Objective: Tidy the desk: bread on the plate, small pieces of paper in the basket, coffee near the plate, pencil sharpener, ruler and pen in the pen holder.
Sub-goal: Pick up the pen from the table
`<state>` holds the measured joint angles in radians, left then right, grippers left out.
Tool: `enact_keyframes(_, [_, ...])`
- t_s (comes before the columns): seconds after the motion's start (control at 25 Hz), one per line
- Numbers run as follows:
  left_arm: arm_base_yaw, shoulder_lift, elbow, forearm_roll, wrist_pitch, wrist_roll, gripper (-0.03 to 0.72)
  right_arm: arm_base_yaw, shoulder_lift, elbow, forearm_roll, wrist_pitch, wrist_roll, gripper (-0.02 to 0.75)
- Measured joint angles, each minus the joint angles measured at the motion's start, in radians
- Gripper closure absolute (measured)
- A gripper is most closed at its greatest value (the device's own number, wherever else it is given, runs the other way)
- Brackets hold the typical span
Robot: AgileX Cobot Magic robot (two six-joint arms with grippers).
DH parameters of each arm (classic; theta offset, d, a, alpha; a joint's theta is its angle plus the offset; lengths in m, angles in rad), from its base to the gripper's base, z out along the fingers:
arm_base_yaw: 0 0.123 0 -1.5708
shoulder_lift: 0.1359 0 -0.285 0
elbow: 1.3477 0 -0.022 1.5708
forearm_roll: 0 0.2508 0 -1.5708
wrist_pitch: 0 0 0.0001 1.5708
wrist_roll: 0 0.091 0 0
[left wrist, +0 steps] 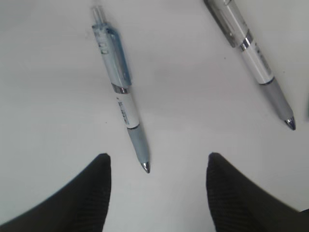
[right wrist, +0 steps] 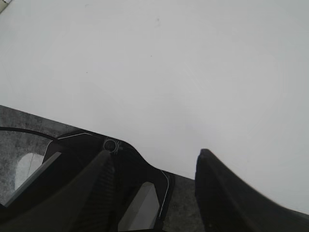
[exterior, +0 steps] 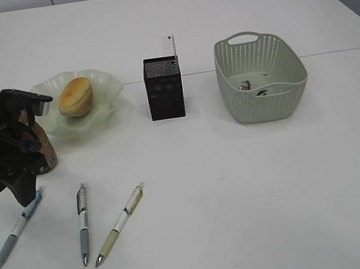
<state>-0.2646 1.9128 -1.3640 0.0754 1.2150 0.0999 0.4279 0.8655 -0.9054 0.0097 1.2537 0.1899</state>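
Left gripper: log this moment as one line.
left gripper open above blue pen | bread on plate | three pens on desk

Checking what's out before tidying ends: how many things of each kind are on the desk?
Pens: 3
Bread: 1
Plate: 1
Coffee: 1
Pen holder: 1
Ruler: 1
Basket: 1
Total: 9

Unreadable small print on blue pen (left wrist: 121,92)
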Motion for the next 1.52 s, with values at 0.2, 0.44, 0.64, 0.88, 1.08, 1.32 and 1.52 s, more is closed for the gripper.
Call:
enact_keyframes(0.2, [0.000,0.000,0.000,0.000,-0.025,0.051,0.234,0.000,0.000,0.000,-0.001,0.000,0.000,0.309])
enact_keyframes(0.44, [0.000,0.017,0.000,0.000,-0.044,0.089,0.234,0.000,0.000,0.000,-0.001,0.000,0.000,0.309])
enact_keyframes(0.64, [0.000,0.065,0.000,0.000,-0.042,0.092,0.234,0.000,0.000,0.000,-0.001,0.000,0.000,0.309])
enact_keyframes(0.88, [0.000,0.078,0.000,0.004,-0.040,0.123,0.233,0.000,0.000,0.000,-0.001,0.000,0.000,0.309])
enact_keyframes(1.08, [0.000,0.085,0.000,0.025,-0.028,0.142,0.233,0.000,0.000,0.000,-0.001,0.000,-0.002,0.309])
enact_keyframes(1.32, [0.000,0.086,0.000,0.040,-0.022,0.142,0.233,0.000,0.000,0.000,-0.001,0.000,-0.006,0.309])
enact_keyframes(1.52, [0.004,0.086,0.000,0.040,-0.022,0.144,0.233,0.000,0.000,0.000,-0.001,0.000,-0.006,0.309])
